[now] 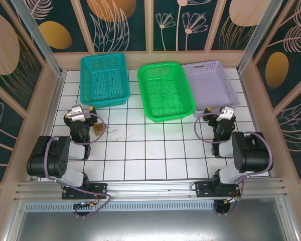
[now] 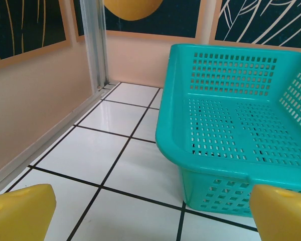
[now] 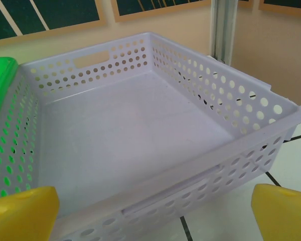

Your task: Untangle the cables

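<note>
The cables (image 1: 98, 130) lie as a small tangle of red, yellow-tan and dark wires on the white tiles, right beside my left arm, with a thin strand trailing right. My left gripper (image 1: 81, 111) hangs above and just left of the tangle, open, its yellow fingers (image 2: 21, 213) wide apart with nothing between them. It faces the teal basket (image 2: 226, 165). The cables are out of sight in the left wrist view. My right gripper (image 1: 220, 112) is also open and holds nothing. Its yellow fingers (image 3: 283, 211) frame the lavender basket (image 3: 200, 173).
Three baskets stand along the back: teal basket (image 1: 82, 80), green basket (image 1: 141, 83) and lavender basket (image 1: 230, 86). A metal post (image 2: 95, 42) and the beige side walls close the table in. Open white tiles stretch between the two arms.
</note>
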Motion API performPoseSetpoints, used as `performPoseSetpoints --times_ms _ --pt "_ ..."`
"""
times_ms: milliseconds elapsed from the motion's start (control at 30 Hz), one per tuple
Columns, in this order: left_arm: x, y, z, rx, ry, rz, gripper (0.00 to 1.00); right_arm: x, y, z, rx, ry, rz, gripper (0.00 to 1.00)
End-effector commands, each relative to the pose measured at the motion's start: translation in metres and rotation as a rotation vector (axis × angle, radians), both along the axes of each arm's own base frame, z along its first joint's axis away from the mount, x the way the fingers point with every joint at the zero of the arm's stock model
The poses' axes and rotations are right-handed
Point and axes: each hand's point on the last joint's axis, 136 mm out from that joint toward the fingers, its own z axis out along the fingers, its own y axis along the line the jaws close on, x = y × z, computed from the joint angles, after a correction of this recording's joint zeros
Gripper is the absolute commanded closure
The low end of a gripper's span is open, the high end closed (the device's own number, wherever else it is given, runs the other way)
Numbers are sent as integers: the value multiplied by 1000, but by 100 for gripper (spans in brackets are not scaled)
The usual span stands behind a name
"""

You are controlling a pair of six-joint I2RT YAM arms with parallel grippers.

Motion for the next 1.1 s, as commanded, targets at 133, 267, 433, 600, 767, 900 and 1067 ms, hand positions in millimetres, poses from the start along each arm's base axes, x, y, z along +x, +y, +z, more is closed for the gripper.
performPoseSetpoints --times_ms 133,267,433,600,767,900,1067 --pt "-1 2 9 -15 -41 4 1 6 5 11 -13 -38 35 1" --pt "-1 2 9 -15 -41 5 1 6 6 11 -13 -40 36 1" --pt "-1 2 9 -15 -41 4 1 6 5 11 -13 -39 35 1" --pt "0 1 9 -14 -40 3 1 6 5 11 -13 -39 35 1" --pt "-5 2 15 -14 -68 9 1 6 5 11 -13 -39 36 1" --pt "-39 25 54 -47 -145 194 1 -1 -4 37 -51 -62 -94 1" --pt "-61 35 137 -108 -209 268 1 -36 2 137 122 -232 -253 1"
